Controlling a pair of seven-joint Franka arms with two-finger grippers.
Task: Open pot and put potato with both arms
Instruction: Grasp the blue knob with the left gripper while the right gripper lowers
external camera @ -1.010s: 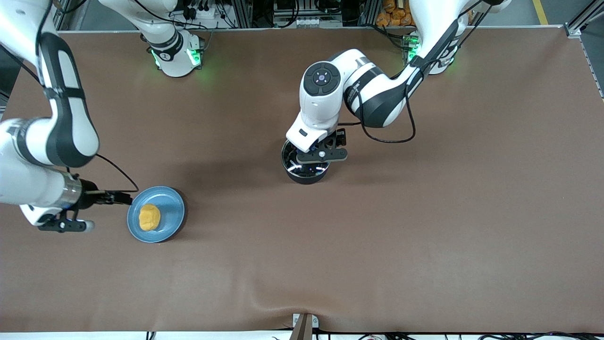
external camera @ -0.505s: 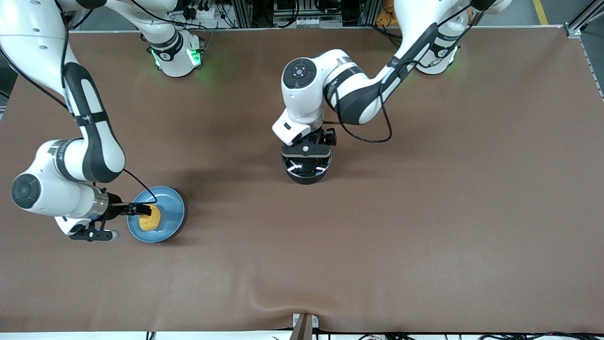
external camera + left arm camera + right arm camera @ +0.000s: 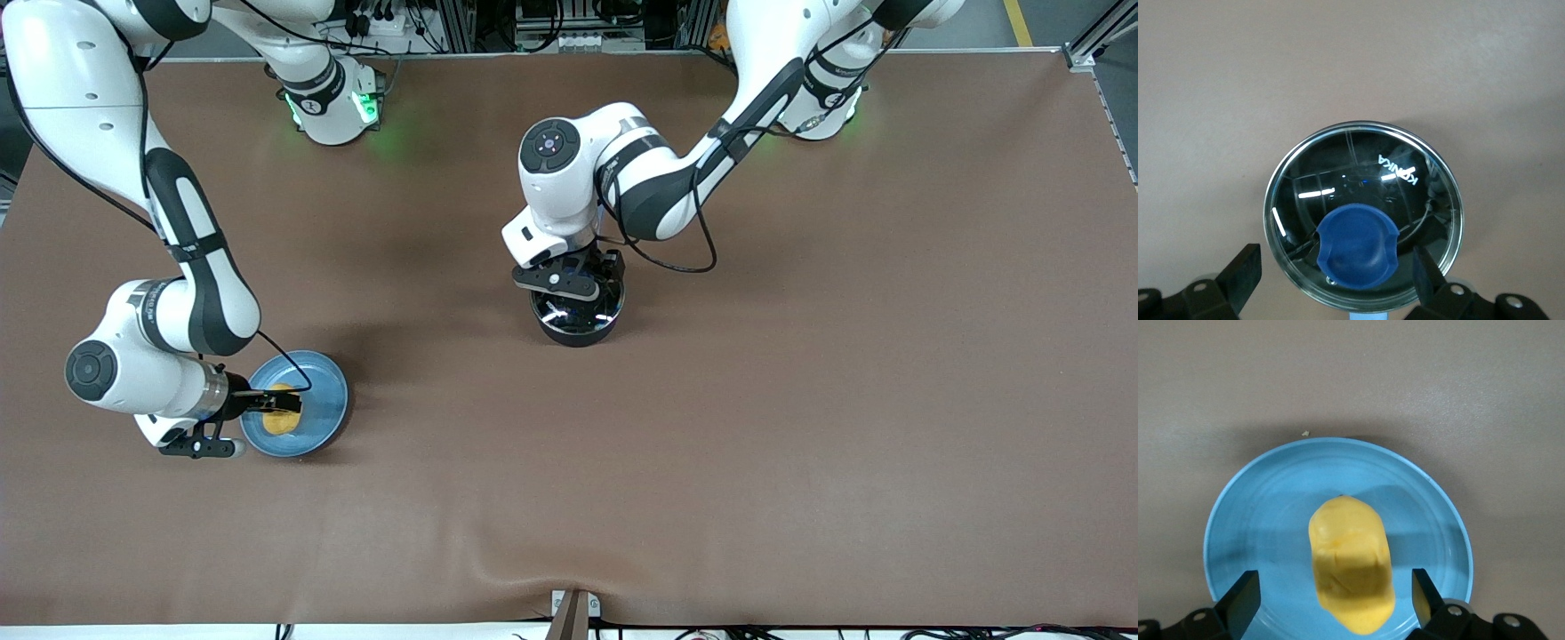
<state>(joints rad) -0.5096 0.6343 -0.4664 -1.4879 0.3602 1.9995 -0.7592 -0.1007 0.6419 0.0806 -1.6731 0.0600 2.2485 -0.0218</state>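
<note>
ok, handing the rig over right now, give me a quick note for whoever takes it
Left gripper: jaws open, over the pot, either side of the lid's blue knob, not gripping.
Right gripper: jaws open, over the blue plate, straddling the potato, not gripping.
Pot sits mid-table with the lid on. Plate with the potato is nearer the front camera, toward the right arm's end.
Done: both arms lined up on their targets.
Still to do: close on the knob and lift the lid, grasp the potato, carry it over and drop it in the pot.
</note>
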